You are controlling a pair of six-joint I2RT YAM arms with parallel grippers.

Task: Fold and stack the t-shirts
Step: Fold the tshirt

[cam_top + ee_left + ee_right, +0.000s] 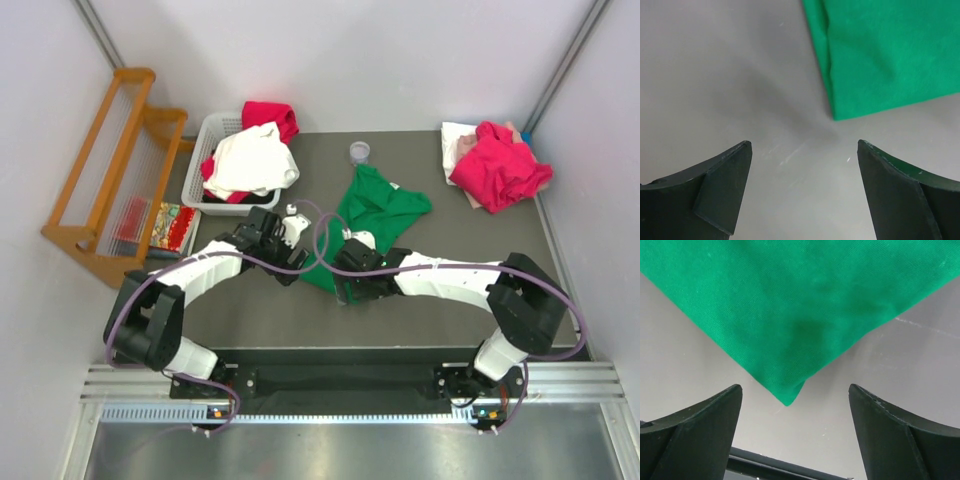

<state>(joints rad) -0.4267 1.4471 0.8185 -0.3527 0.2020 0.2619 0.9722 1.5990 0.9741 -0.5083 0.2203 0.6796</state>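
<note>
A bright green t-shirt (375, 208) lies spread in the middle of the grey table. My left gripper (291, 262) is open and empty just left of the shirt's near corner; the left wrist view shows the green t-shirt's corner (880, 55) ahead of its fingers (722, 185). My right gripper (347, 283) is open and empty over the shirt's near edge; a folded corner of the shirt (790, 330) lies between and beyond its fingers (890, 430). Magenta-red and pale shirts (495, 165) are piled at the back right. White (250, 160) and red shirts (271, 116) fill the basket.
A white plastic basket (204, 148) stands at the back left. A small clear cup (360, 152) stands at the table's far edge behind the green shirt. A wooden rack (110, 170) stands on the table at the left. The table's near edge (790, 467) shows in the right wrist view.
</note>
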